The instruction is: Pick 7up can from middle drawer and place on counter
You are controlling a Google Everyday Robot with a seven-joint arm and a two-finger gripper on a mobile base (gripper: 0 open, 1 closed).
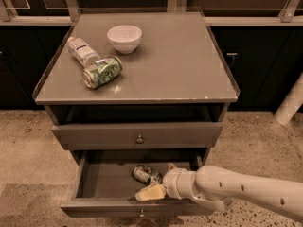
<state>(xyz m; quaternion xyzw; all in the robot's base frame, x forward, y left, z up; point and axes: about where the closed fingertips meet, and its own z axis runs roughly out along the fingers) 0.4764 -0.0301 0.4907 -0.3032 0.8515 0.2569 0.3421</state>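
**Open fingers flank the can in the pulled-out drawer**

Nearest the camera, the wide shallow grey drawer [102, 182] stands pulled out at the bottom of the cabinet, its smooth floor showing. The white, rounded robot arm [246, 193] reaches in from the right and ends low over the drawer's right half.

The two-finger gripper [160, 180] sits inside the drawer with its cream fingers [150, 192] spread apart. One points left near the drawer front, and the other shows as a short tip nearer the drawer's back. They are clamped on nothing.

The small silver drink can with a dark green and white label [145, 174] lies on its side on the drawer floor. It is just left of the gripper's wrist and sits roughly in the gap between the two fingers. It seems to lie very close to the nearer finger, but I cannot tell whether they touch.

Above the open drawer is a closed grey drawer front [94, 136] with a small round metal knob [139, 139].

Farther back, the broad glossy grey counter top [175, 60] carries three things at its left:
- a bright green patterned can [102, 72] on its side
- a clear white-labelled bottle [83, 52] lying just behind that can
- a white round bowl [124, 38] standing upright, farthest away
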